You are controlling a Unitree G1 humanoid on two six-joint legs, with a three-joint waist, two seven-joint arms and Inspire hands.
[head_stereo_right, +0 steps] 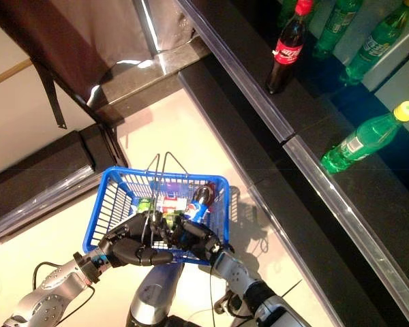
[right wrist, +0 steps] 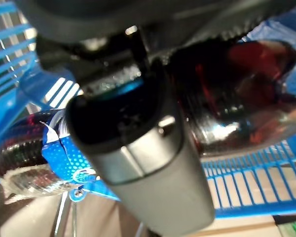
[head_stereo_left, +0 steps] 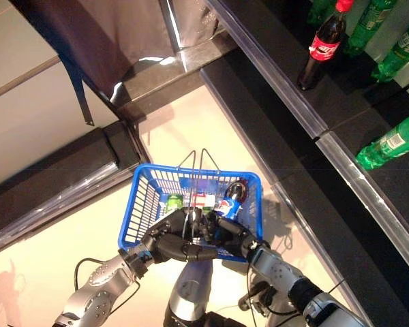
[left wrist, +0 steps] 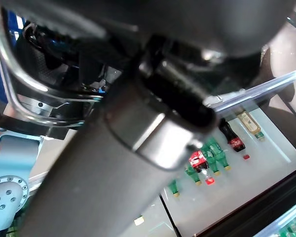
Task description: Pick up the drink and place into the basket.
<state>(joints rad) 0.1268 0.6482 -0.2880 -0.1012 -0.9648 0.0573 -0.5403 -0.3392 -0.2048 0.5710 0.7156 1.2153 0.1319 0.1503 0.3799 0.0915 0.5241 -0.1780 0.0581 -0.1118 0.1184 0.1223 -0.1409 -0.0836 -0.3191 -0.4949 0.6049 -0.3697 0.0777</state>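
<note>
The blue basket (head_stereo_left: 144,197) hangs in front of me, off the floor. My left hand (head_stereo_left: 169,244) is shut on its thin wire handles (head_stereo_left: 191,211) at the near rim. My right hand (head_stereo_left: 233,233) reaches over the near rim into the basket, with its fingers and thumb (right wrist: 138,163) curled on a dark cola bottle with a blue label (head_stereo_left: 231,198), which lies inside by the right wall. The bottle also shows in the right wrist view (right wrist: 227,98). A green drink (head_stereo_left: 174,201) and a red-and-white item (head_stereo_left: 202,199) lie in the basket.
A dark shelf with a clear rail (head_stereo_left: 279,75) runs along the right. On it stand a red-labelled cola bottle (head_stereo_left: 324,42) and green bottles (head_stereo_left: 369,24); another green bottle (head_stereo_left: 392,143) stands nearer on the same shelf. A dark counter (head_stereo_left: 61,184) and hanging dark cloth (head_stereo_left: 102,34) are at the left.
</note>
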